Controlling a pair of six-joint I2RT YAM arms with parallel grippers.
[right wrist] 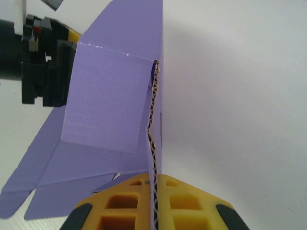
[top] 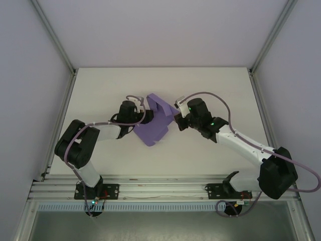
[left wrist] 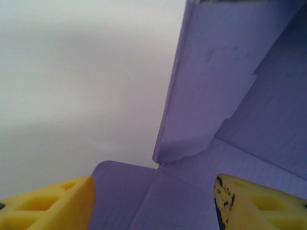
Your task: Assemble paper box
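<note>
right pincer (right wrist: 152, 194) nips the paper box (top: 154, 124) wall; left pincer (left wrist: 154, 191) gapes, gripping nothing; white table (top: 210, 90), pale walls (top: 30, 60) around.

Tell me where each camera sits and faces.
Top external: above, behind the arm bases, looking down at the white table; both arms flank the purple paper card box.
Left wrist: on that arm, facing the box's raised flap past the open left pincer.
Right wrist: on that arm, facing along the right pincer shut on the box.
Both wrist views share the box.
</note>
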